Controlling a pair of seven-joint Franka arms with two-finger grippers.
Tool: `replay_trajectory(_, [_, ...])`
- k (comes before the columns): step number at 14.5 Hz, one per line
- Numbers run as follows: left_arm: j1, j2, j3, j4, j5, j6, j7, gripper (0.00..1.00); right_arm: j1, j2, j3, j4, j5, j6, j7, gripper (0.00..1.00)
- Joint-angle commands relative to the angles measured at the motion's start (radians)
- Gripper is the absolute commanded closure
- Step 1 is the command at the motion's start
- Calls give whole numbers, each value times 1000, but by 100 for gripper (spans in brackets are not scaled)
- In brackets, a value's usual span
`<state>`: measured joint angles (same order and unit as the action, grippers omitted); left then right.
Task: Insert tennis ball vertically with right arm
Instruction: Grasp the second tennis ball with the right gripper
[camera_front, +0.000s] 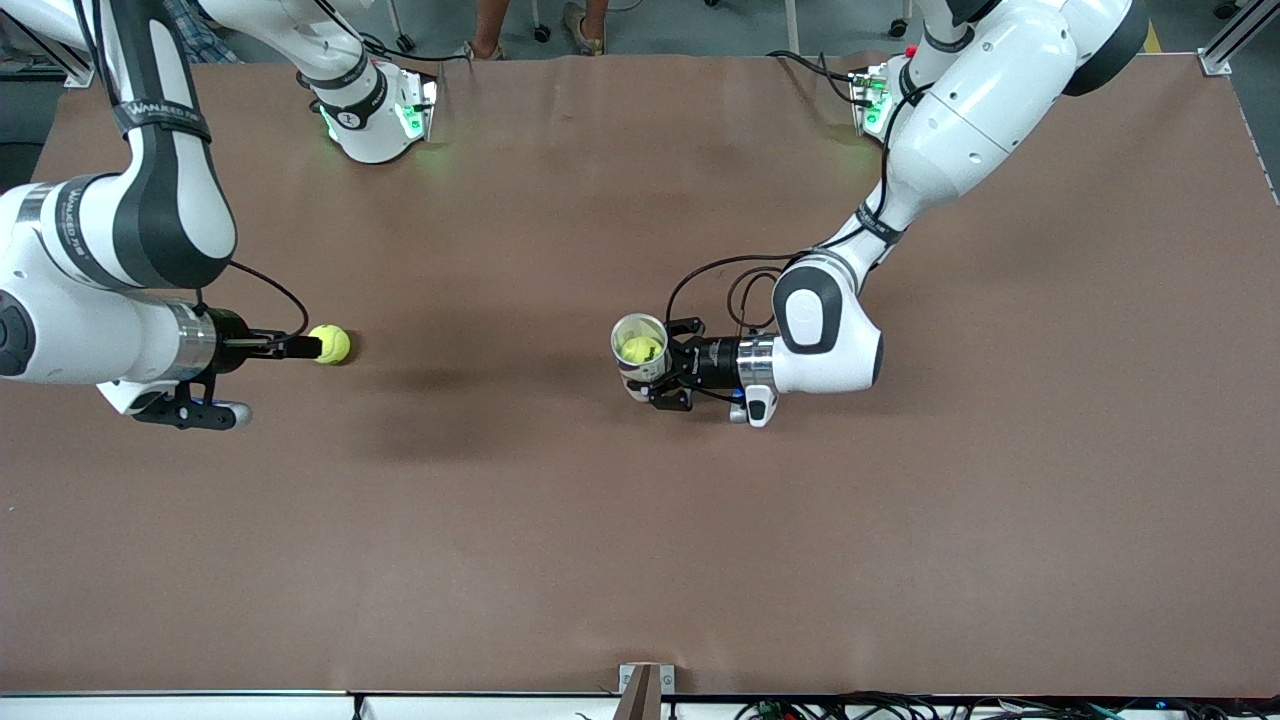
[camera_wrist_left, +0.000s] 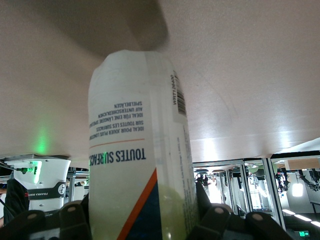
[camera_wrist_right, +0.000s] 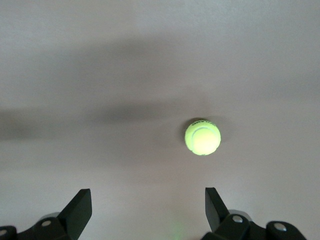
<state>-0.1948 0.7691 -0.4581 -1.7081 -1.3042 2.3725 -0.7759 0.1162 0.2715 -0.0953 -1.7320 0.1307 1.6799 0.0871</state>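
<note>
A yellow-green tennis ball (camera_front: 330, 344) lies on the brown table (camera_front: 560, 520) toward the right arm's end. My right gripper (camera_front: 301, 347) hovers well above it, open, with nothing between its fingers. In the right wrist view the tennis ball (camera_wrist_right: 202, 137) sits ahead of the right gripper (camera_wrist_right: 147, 206), off to one side of the gap. Near the table's middle a clear tennis ball can (camera_front: 640, 346) is held above the table, tilted, mouth up, with another ball (camera_front: 641, 350) inside. My left gripper (camera_front: 652, 358) is shut on the can from the side. The labelled can (camera_wrist_left: 137, 160) fills the left gripper (camera_wrist_left: 142, 206).
Both arm bases (camera_front: 380, 115) (camera_front: 880, 100) with green lights stand along the table's edge farthest from the camera. A small metal bracket (camera_front: 641, 685) sits at the table's edge nearest the camera. Black cables loop over the left arm's wrist (camera_front: 735, 285).
</note>
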Motion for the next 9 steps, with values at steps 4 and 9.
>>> replay_trajectory(4, [1,2,-5,2,-27,-7,26,25,-70,-74,25,-282,-63,273,-118,0])
replay_trajectory(9, [1,1,-5,-1,-27,-7,20,25,-90,-70,25,-383,-111,401,-161,0])
